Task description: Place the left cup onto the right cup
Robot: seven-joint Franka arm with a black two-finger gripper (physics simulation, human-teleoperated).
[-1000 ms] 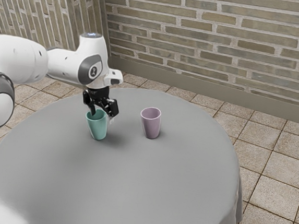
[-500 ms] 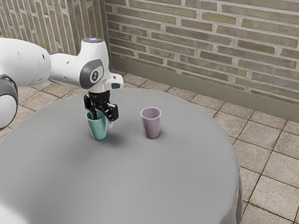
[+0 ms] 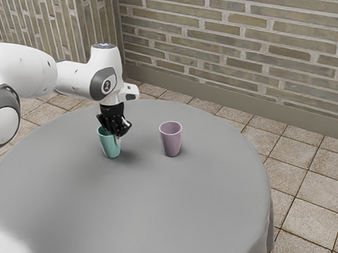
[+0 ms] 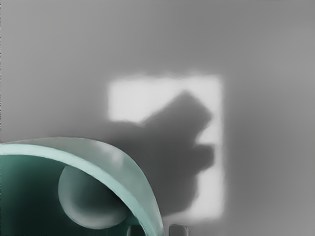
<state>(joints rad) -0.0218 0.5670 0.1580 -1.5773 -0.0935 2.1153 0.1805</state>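
So in the exterior view the arm (image 3: 72, 76) comes in from the left of the frame and the gripper (image 3: 114, 127) is parked right on top of the teal cup (image 3: 109, 147), left of center on the round grey table (image 3: 149, 213). The jaws are drawn in narrow and pinch the cup's wall on the side facing the purple cup (image 3: 169, 139), one finger dipping inside the rim and the other down the outside, so that's a grip on the rim and not around the whole body. The teal cup sits with its base on the tabletop (maybe leaning a touch, hard to call). The purple one stands upright toward the exterior view's right of it, near but clearly apart, open end up. Brick wall (image 3: 236, 37) behind, tiled floor (image 3: 311, 192) around the table. In the wrist view the teal cup (image 4: 123, 167) looms up close, its curved rim running down between the two fingertips (image 4: 178, 229), with the hand's dark shadow (image 4: 172, 147) falling across a bright patch (image 4: 128, 98) on the table (image 4: 261, 59) beyond it.
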